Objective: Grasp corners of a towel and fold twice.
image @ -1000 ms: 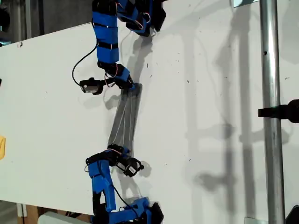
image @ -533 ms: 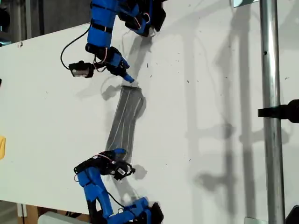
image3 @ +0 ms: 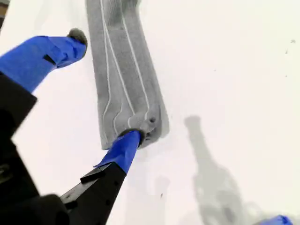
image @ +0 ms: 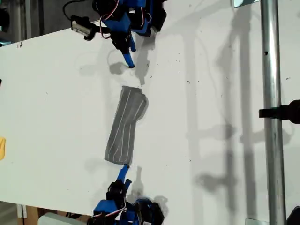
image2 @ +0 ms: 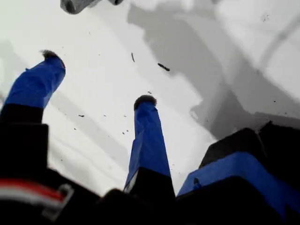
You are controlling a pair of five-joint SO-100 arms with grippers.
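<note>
The towel (image: 125, 125) lies on the table (image: 56, 103) as a narrow folded strip between my two grippers in the exterior view, apart from my first gripper (image: 127, 55) and just beyond the tip of my second gripper (image: 123, 172). A yellow object (image: 2, 147) sits at that view's left edge. In the first wrist view my first gripper (image2: 96, 84) is spread wide over bare table, holding nothing. In the second wrist view my second gripper (image3: 103, 89) is also spread, one fingertip (image3: 129, 140) at the towel's (image3: 124, 75) near end, the other finger clear beside it. The cloth looks soft, light and limp, so it should drape and slide; the end corners are the best hold.
</note>
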